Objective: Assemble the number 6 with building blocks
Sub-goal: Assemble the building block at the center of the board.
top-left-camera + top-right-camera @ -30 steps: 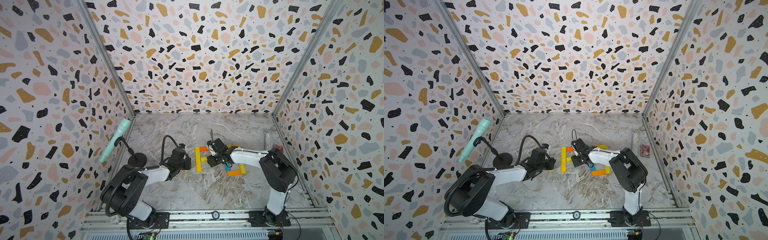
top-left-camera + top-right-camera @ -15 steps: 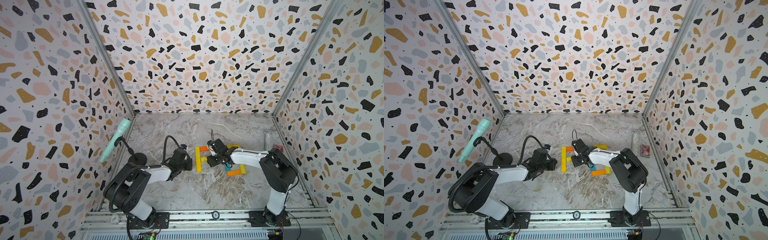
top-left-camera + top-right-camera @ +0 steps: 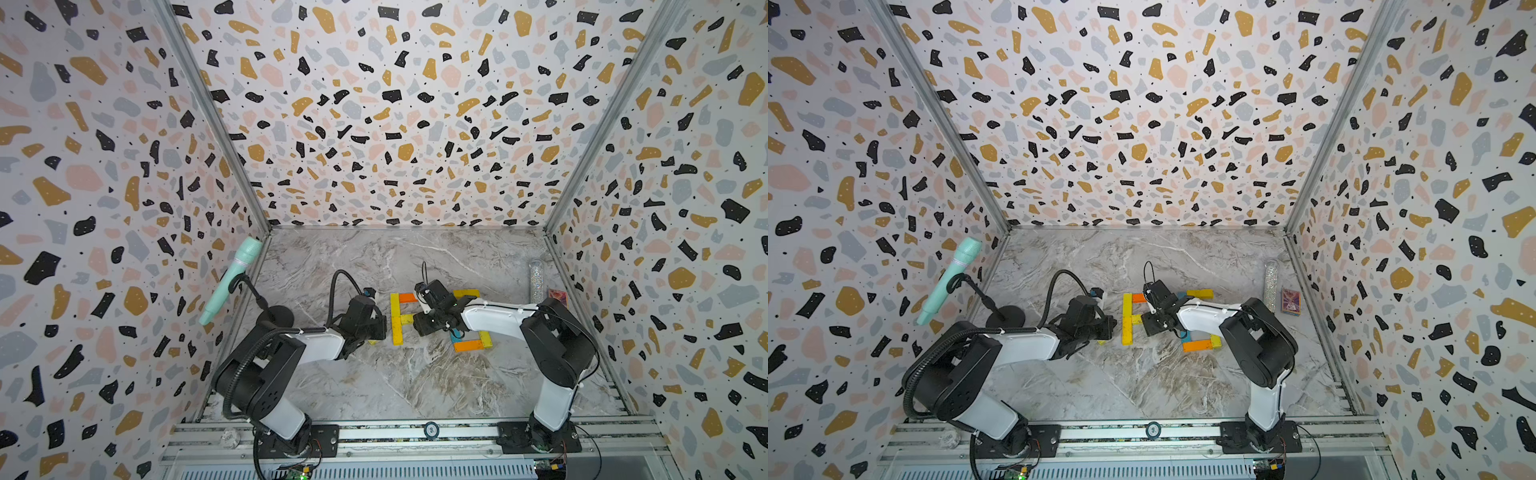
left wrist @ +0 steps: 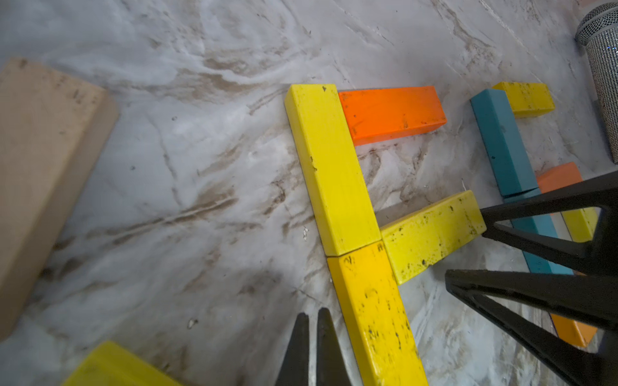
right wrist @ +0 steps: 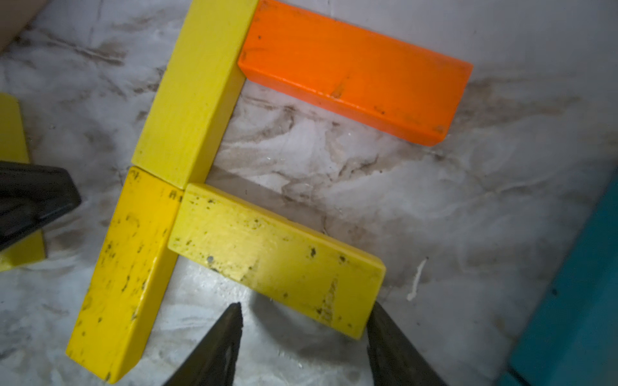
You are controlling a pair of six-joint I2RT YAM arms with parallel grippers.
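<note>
Yellow middle bar (image 5: 274, 257) lies on the worktop (image 5: 334, 160), butted to the spine (image 5: 190, 90) below the orange bar (image 5: 354, 70), the right end effector (image 5: 305, 309) spread around its free end, the left end effector (image 4: 312, 320) pinched empty nearby; placing looks finished, so next fetch a loose plank (image 4: 503, 143) for the loop.
</note>
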